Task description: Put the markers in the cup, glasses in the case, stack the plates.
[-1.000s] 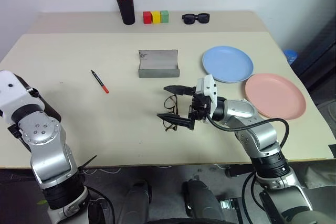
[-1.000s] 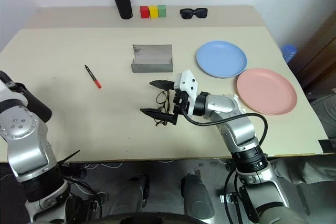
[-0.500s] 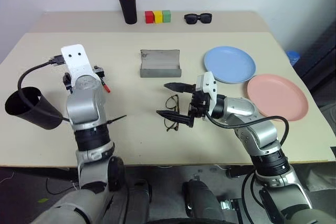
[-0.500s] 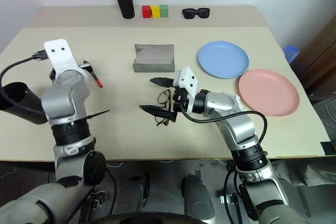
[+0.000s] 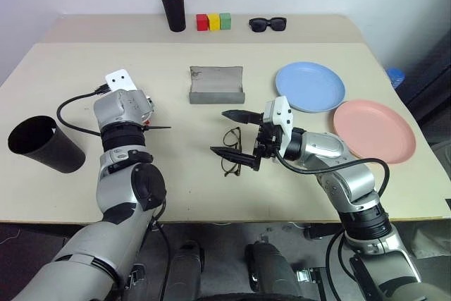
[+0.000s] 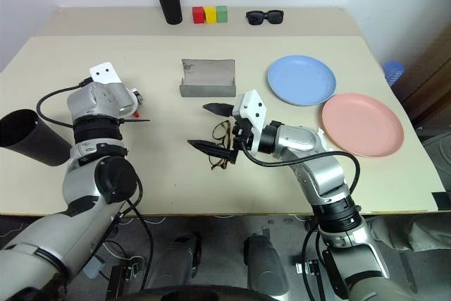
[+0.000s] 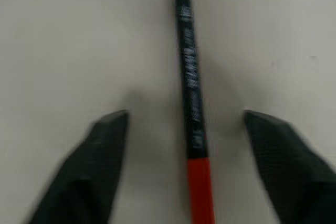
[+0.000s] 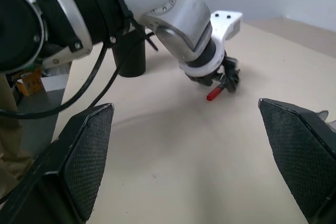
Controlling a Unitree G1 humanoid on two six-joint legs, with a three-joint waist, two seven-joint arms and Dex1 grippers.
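**Left gripper straddles the marker; right gripper wide open above the spectacles**

The left gripper (image 7: 184, 145) hangs over the slim black marker with a red tip (image 7: 190, 103), which lies flat on the beige table (image 5: 176, 174). Its fingers are parted to either side of the marker, not touching it. The wide black plastic tumbler (image 5: 39, 144) stands upright at the table's left edge. The right gripper (image 5: 232, 134), spread wide and empty, sits just right of the thin tortoiseshell spectacles (image 5: 230, 151). The grey felt-like hinged case (image 5: 216, 86) stands open farther back, with the light blue round plate (image 5: 310, 86) and the salmon pink round plate (image 5: 373, 130) side by side at the right.
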